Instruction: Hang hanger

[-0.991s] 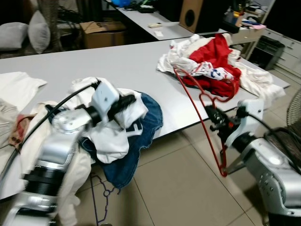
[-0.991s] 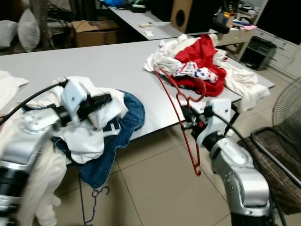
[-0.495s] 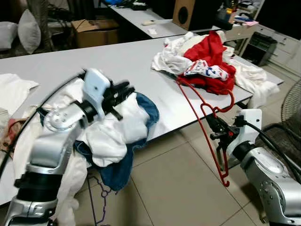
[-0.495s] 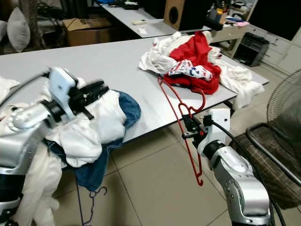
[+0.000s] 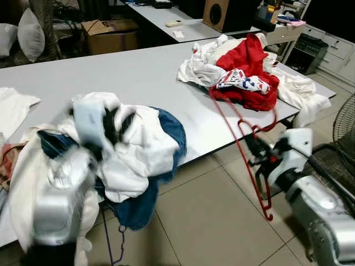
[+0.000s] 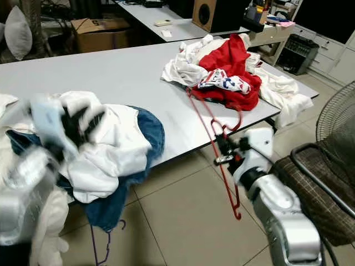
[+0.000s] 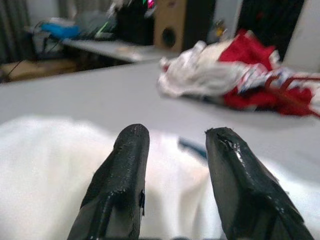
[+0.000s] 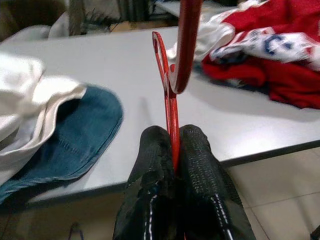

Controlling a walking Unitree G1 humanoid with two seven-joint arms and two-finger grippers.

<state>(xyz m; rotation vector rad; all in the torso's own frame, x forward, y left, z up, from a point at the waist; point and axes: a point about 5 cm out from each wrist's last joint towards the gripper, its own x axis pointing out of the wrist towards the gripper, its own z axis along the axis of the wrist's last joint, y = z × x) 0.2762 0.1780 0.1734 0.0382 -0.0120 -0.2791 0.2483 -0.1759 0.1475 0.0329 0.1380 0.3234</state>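
No words, labels, brand marks, numbers or signs can be read here. The white cloth with blue and red print (image 5: pixel 244 82) lying on the red garment (image 5: pixel 249 61) carries blue shapes (possibly letters), but they are too small and crumpled to make out. The cardboard box (image 5: pixel 108 34) beyond the worktop (image 5: pixel 138 72) shows no legible marking, and the papers on the far desk (image 5: pixel 183 25) are too small to tell.

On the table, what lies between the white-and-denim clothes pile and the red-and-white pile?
Bare grey tabletop, seen in both eye views, separates the white-and-denim pile from the red-and-white pile. The red hanger, held by the right gripper, reaches toward the red pile.
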